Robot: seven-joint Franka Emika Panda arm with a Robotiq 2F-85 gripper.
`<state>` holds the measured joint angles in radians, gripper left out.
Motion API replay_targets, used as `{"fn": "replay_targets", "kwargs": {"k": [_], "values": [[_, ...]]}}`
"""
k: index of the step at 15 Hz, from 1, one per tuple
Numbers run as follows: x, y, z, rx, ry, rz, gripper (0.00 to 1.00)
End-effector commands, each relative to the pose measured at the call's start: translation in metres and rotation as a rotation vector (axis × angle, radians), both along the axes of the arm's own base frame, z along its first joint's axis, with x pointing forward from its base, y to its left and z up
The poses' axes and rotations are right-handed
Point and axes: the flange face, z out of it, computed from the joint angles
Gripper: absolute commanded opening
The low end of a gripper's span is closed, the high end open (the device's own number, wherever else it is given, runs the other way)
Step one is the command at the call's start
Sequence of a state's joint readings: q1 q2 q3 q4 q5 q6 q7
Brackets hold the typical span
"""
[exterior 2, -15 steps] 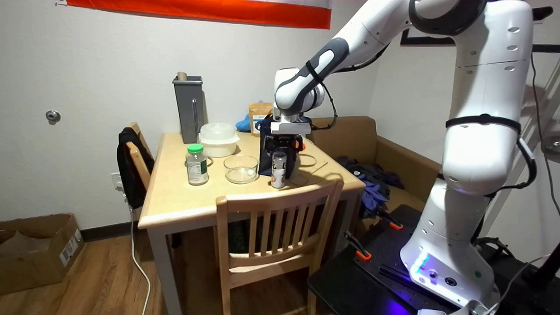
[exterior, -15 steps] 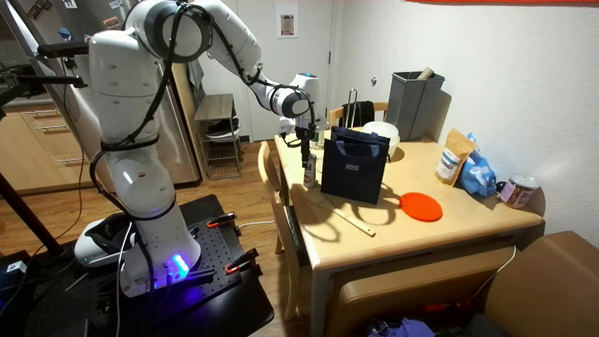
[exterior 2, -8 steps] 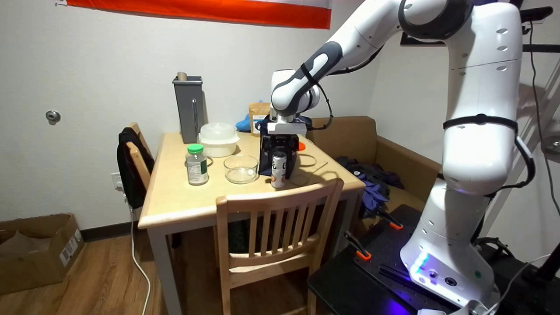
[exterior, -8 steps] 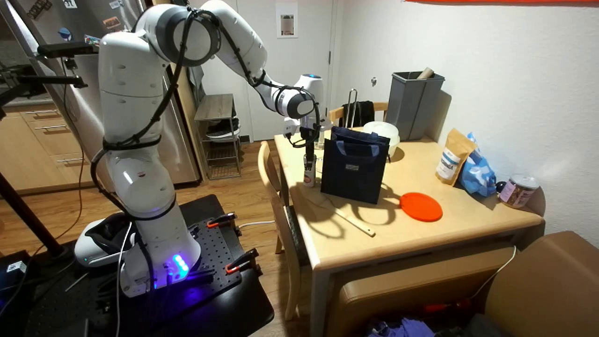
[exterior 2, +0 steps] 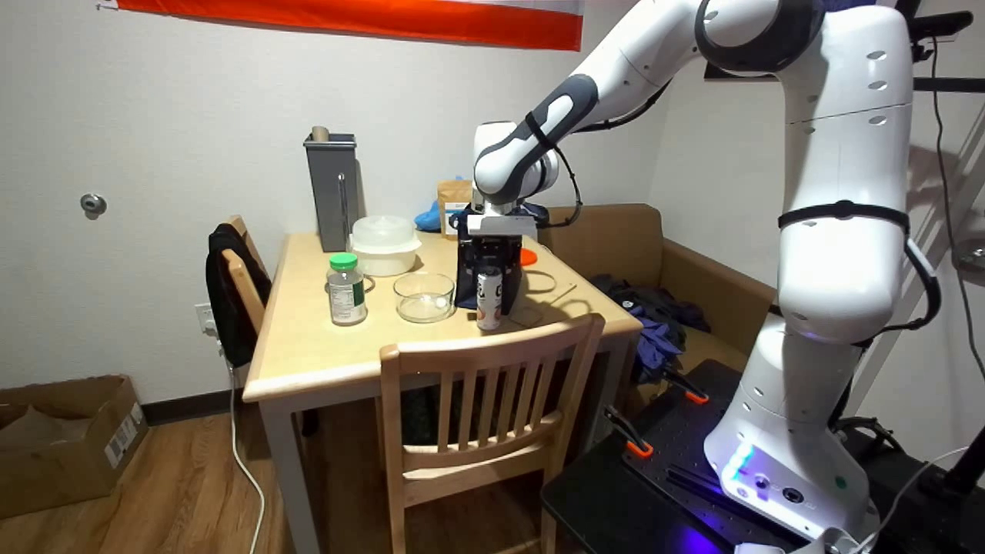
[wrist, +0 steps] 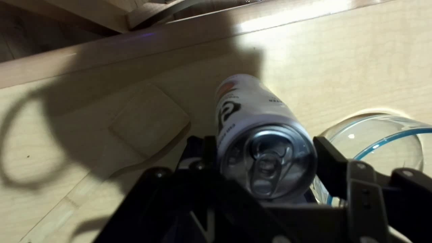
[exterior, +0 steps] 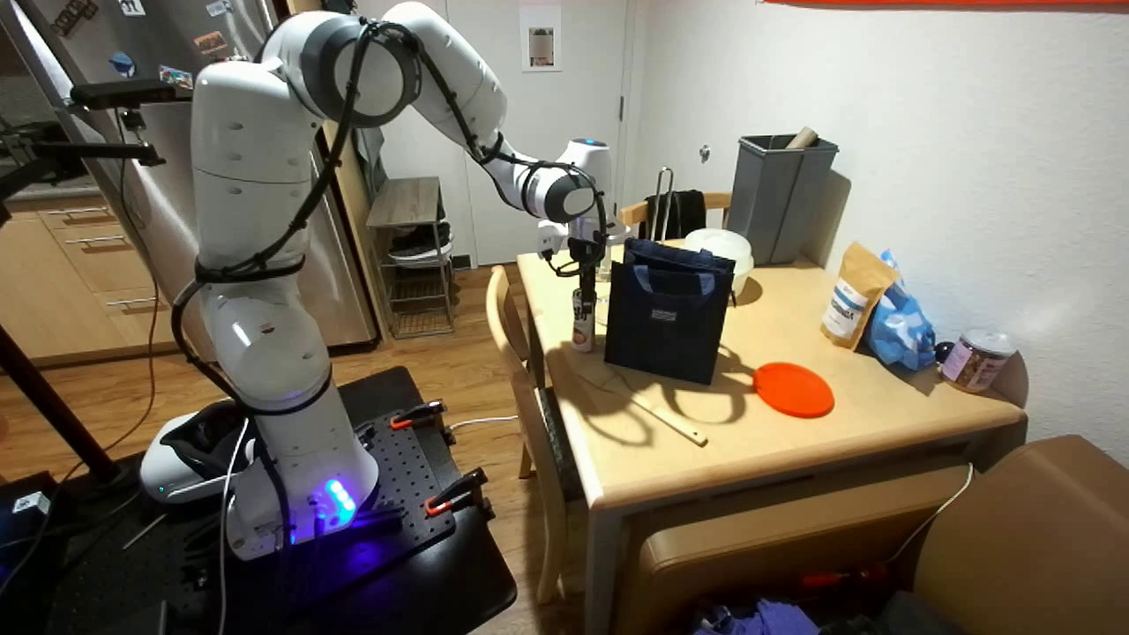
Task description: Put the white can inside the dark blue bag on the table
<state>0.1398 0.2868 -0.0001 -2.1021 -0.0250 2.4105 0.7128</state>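
Note:
The white can (wrist: 249, 104) stands upright on the table (exterior: 635, 463), near its edge, with its silver pull-tab top facing the wrist camera. Around its upper end my gripper (wrist: 263, 145) has its fingers (wrist: 329, 165) on both sides, still closing and not yet shut on the can. In an exterior view the gripper (exterior 2: 490, 269) comes down from above onto the can (exterior 2: 489, 312). Close beside them rises the dark blue bag (exterior: 663, 335), upright, its handles hanging over the front. The arm partly hides the bag (exterior 2: 466, 281) in an exterior view; the bag's inside is not visible.
A glass bowl (exterior 2: 423, 304) sits close to the can. A green-lidded jar (exterior 2: 347, 296) and white container (exterior 2: 385, 254) stand farther along. A spatula (exterior: 666, 419) and a red disk (exterior: 794, 390) lie by the bag. A wooden chair (exterior 2: 492, 350) backs onto the table edge.
My gripper has shifted slightly toward the bag's side, and its fingers have begun to close from wide apart around the can. The can and the bag stand where they were.

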Motion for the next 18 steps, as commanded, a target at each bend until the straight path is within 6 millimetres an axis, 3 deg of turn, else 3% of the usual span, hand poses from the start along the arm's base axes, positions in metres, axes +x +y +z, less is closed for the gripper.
{"fn": "replay_targets", "kwargs": {"k": [1,4,10,18], "values": [[0.001,0.004,0.01,-0.017,-0.027,0.022,0.61],[-0.002,0.007,0.017,-0.017,-0.042,0.033,0.51],[-0.003,0.014,0.038,-0.02,-0.075,0.054,0.48],[-0.001,0.016,0.106,-0.076,-0.17,0.128,0.47]]}}
